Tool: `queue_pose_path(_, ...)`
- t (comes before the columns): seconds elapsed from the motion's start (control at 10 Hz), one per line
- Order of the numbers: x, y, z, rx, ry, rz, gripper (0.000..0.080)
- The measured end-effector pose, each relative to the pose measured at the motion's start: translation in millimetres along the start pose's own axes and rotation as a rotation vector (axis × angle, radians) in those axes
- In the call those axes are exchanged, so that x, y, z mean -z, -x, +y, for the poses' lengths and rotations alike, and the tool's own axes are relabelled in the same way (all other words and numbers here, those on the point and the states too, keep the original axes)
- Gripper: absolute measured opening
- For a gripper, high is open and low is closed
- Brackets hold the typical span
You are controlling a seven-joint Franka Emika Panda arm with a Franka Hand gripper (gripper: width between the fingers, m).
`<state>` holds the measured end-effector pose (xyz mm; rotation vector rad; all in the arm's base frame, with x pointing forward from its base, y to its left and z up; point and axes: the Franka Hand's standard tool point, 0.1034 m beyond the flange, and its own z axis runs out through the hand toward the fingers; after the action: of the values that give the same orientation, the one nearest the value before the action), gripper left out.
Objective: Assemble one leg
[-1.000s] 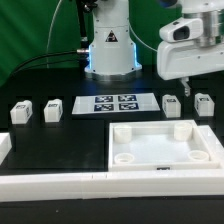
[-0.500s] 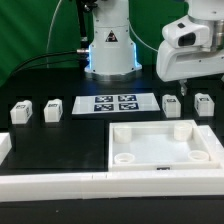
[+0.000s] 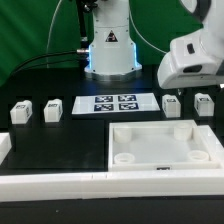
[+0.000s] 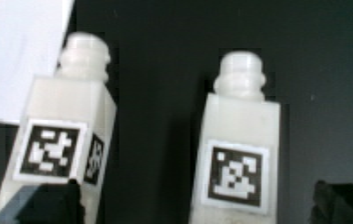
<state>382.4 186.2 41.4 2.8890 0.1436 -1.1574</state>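
Nearest in the exterior view runs a white front rail point(image 3: 60, 183), and just behind it sits the white tray point(image 3: 165, 148), its round sockets at the corners. Beyond the tray, on the black table point(image 3: 70, 140), four small posts lie in a row with their tags up. Two spare legs point(image 3: 20, 112) point(image 3: 53, 109) lie at the exterior view's left. The marker board point(image 3: 115, 102) lies in the middle, and the inner leg point(image 3: 172, 104) and outer leg point(image 3: 204, 103) lie at the exterior view's right.

The arm's white wrist housing point(image 3: 192, 60) hangs over that right-hand pair. The wrist view looks down on both: the inner leg point(image 4: 66, 120) beside the board's edge point(image 4: 4, 60), and the outer leg point(image 4: 244, 140) apart from it, neither touched. The gripper point(image 4: 191, 205) is spread wide and grasps nothing, with its dark fingertips point(image 4: 40, 205) at the picture's corners. Farthest back stands the robot base point(image 3: 110, 50)
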Motion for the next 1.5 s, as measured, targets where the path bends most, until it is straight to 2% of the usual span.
queue_pose_path(0.2,1.8,-7.7,-2.4,-0.025,-0.005,0.001,0.0649)
queue_pose_path(0.7,-16.8,-23.0,-6.7,-0.034,-0.009,-0.046,0.0649)
queue_pose_path(0.8,-20.1,-16.1,-5.1,-0.033,-0.001,-0.1,0.0649)
queue_pose_path(0.9,-23.8,-12.2,-3.5,-0.031,0.011,-0.212,0.0649)
queue_pose_path(1.0,-25.1,-25.4,-7.9,-0.03,0.001,-0.196,0.0649)
queue_pose_path(1.5,-27.4,-24.2,-9.3,-0.023,0.004,-0.194,0.0649)
